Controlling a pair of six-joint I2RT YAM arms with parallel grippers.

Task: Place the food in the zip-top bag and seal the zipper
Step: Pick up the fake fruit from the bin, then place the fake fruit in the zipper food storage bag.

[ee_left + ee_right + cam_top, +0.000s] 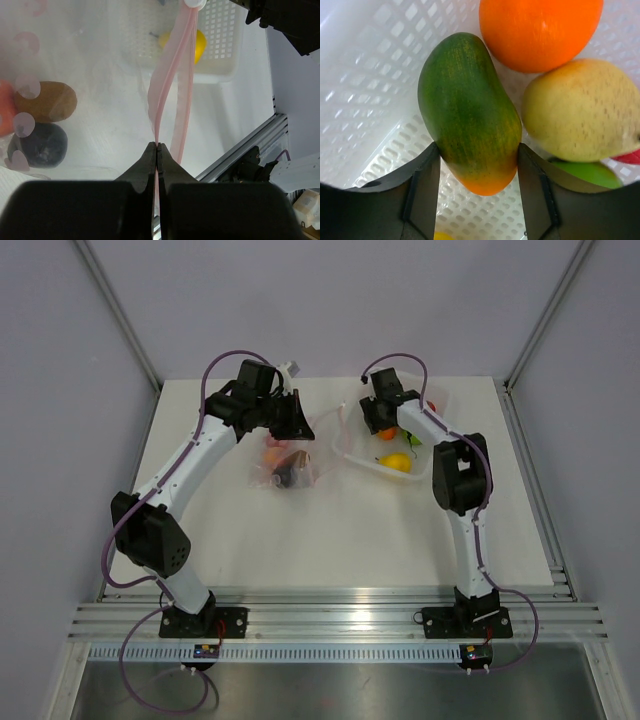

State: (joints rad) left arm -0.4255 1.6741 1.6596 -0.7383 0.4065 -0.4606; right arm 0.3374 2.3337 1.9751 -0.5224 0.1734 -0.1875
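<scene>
Pinching the pink zipper [172, 75] tight at lower centre with the left gripper [157, 146], squeezing the green mango [467, 105] mid-frame between both fingers of the right gripper [477, 160], over the white tray [365, 75].

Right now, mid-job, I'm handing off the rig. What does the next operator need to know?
Left gripper: shut on the zipper, zip-top bag mouth open.
Right gripper: shut on the green mango, which is not yet lifted from the tray.
Done: brown fruit and dark fruit bagged.
Left: bag the mango, orange, yellow fruit and the tray's other pieces, then seal.
</scene>
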